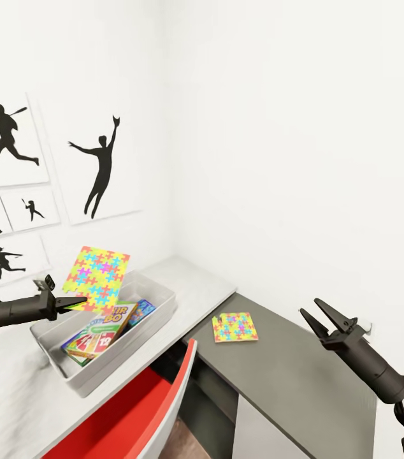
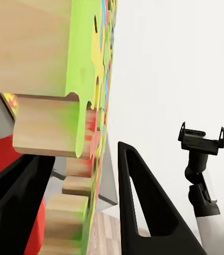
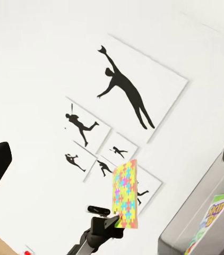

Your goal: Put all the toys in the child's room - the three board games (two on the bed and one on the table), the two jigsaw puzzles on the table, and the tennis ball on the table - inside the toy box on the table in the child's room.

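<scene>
L gripper [image 1: 68, 301] clamps jigsaw puzzle [image 1: 98, 278] upright over toy box [image 1: 68, 376] w/ board games [image 1: 100, 328] inside; R gripper [image 1: 322, 317] open, holding nothing.

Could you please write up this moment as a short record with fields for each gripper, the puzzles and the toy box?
left gripper: shut on a jigsaw puzzle, held tilted upright above the toy box
right gripper: open, holding nothing, above the dark-grey side desk
second jigsaw puzzle: lying flat on the dark-grey side desk, outside the box
toy box: on the light-grey table, holding two board games
tennis ball: cannot tell
red chair: in front of the table
</scene>
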You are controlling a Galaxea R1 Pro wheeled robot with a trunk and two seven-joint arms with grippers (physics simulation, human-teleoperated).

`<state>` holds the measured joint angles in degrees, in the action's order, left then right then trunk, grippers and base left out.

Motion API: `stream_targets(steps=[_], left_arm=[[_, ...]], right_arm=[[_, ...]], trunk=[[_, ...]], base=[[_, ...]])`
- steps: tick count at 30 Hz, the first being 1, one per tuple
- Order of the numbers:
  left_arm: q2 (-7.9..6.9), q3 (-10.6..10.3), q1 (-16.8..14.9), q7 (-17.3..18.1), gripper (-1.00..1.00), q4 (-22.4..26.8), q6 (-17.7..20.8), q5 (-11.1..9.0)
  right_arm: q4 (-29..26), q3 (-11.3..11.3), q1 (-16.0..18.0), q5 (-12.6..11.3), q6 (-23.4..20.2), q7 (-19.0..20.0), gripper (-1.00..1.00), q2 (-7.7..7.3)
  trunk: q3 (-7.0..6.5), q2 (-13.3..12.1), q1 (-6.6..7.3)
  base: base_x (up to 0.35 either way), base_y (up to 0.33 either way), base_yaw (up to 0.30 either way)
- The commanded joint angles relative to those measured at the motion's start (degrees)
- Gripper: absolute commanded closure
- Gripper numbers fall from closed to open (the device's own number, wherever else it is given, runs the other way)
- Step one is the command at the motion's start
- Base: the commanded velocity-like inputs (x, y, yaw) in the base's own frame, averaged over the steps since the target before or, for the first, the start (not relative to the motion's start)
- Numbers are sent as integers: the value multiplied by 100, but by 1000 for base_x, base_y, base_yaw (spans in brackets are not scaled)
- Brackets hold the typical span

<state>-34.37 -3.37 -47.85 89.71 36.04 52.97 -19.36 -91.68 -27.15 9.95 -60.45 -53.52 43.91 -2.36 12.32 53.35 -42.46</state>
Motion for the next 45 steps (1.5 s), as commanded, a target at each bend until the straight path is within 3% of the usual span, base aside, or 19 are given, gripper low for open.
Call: stream_targets(steps=[1,12,27,35,45], left_arm=[[-8,-30,-5,29,100,-3,60,-15],[-8,-25,-5,29,100,-4,21,-5],[0,-77,-5,29,100,-60,48,77],[70,-71,-5,-1278,100,-76,106,170],[47,-54,-13,-1548,100,-109,110,190]], right_arm=[[1,-6,7,7,-26,18,-100,0],[1,-3,7,7,-26,12,-100,0],[1,-8,7,7,-26,12,-100,-1],[8,-16,7,13,-20,3,-100,-40],[-14,-25,7,7,-18,3,-100,-63]], trunk=[[2,5,-1],[-62,5,-1],[-68,5,-1],[-68,5,-1],[-68,5,-1]], base=[[47,0,-164],[71,62,-160],[60,64,-9],[0,0,0],[0,0,0]])
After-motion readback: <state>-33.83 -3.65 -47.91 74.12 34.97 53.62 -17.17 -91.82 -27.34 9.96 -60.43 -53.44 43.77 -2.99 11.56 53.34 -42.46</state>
